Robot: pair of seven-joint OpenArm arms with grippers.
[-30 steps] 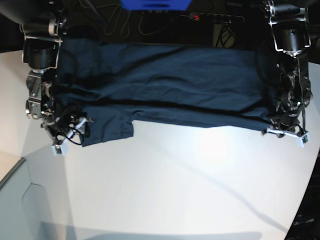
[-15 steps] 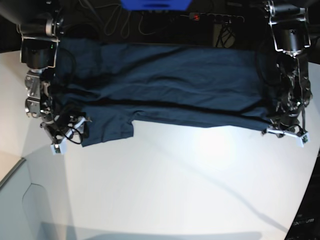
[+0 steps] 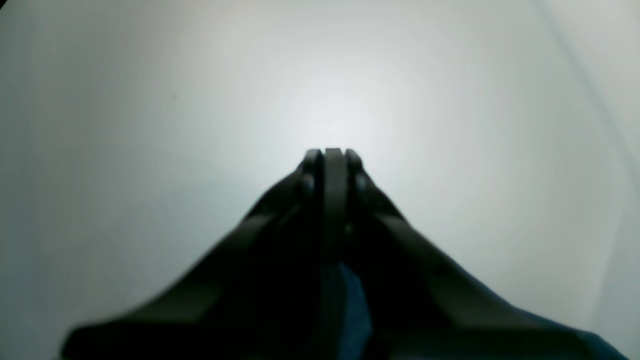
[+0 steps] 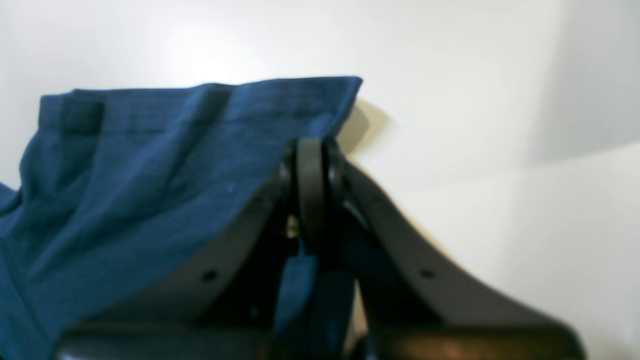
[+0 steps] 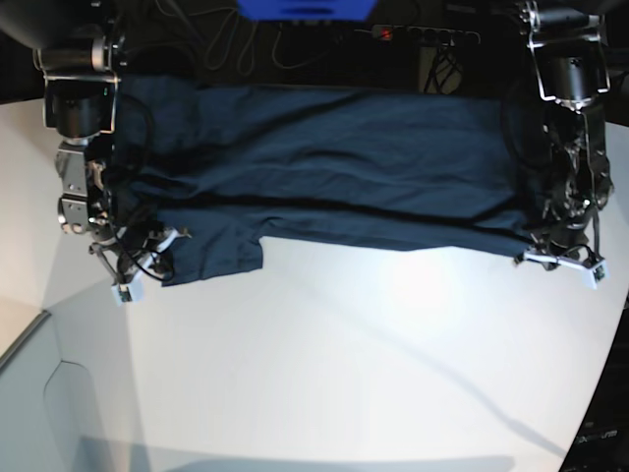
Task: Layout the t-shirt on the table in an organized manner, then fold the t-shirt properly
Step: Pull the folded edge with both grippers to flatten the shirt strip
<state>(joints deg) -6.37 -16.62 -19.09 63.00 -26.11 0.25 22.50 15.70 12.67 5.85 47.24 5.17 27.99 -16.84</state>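
1 white table (image 5: 373,374), perhaps glossy.

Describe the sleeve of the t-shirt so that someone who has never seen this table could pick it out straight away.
Start at the big white table; the dark navy t-shirt lies spread along its far side. At the shirt's near edge, by the right gripper, a short squarish flap juts toward the camera: the sleeve. It is the only part that breaks the otherwise straight near edge.

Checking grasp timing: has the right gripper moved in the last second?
Yes. The right gripper shifted slightly toward the t-shirt's sleeve and closed on it.
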